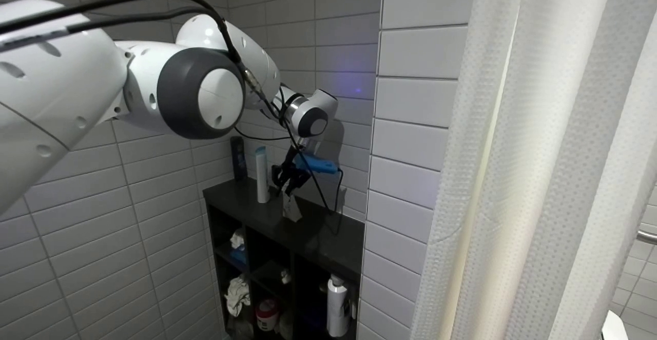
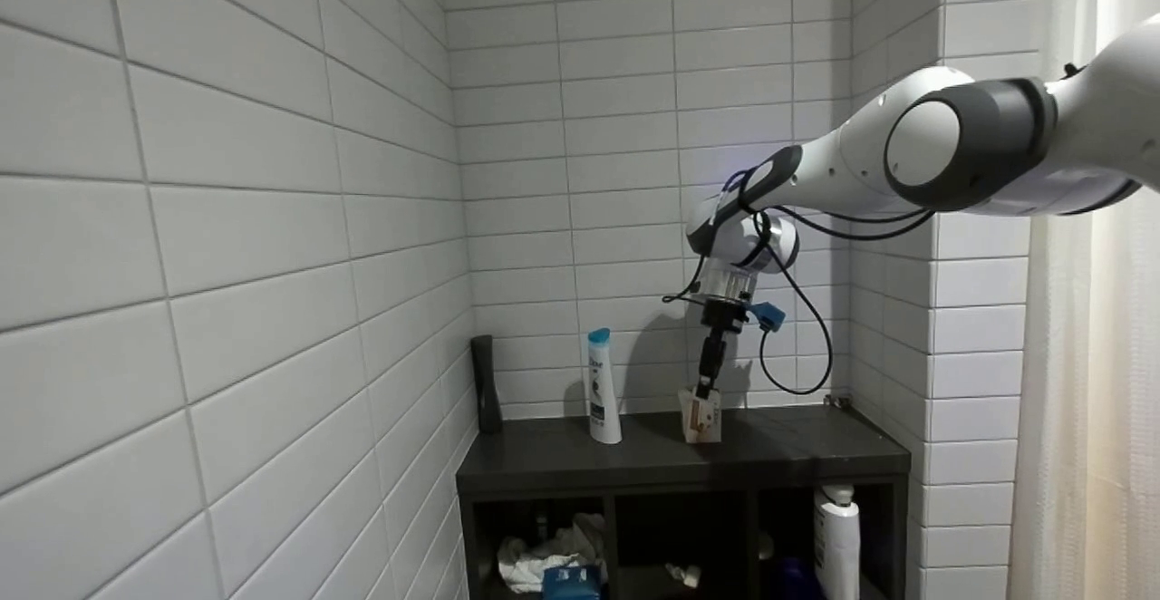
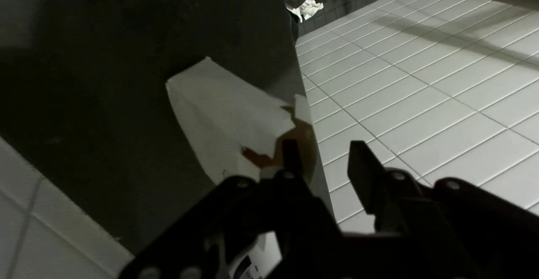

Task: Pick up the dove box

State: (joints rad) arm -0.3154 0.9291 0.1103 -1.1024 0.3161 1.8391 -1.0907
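The hand [image 3: 325, 161] stands parted, gripping nothing, right at the box [image 2: 701, 423]; bare table [image 2: 797, 437] runs to its front edge, blue-capped bottle [image 2: 602, 393] standing clear!

I saw the box [image 2: 704, 427] as matt paper card. Counter [image 2: 797, 435] looked smooth, near matt. Arm shells [image 1: 61, 88] were glossy plastic, end effector [image 3: 324, 159] matt. Blue-capped bottle [image 2: 602, 393] read as smooth plastic. Wall tiles [image 2: 625, 139] showed a light sheen; curtain [image 1: 539, 155] was dimpled cloth.

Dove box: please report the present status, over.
Hand open, nothing gripped. Dove box on black cabinet, not lifted. Blue-capped bottle beside, apart; nothing seen blocking.
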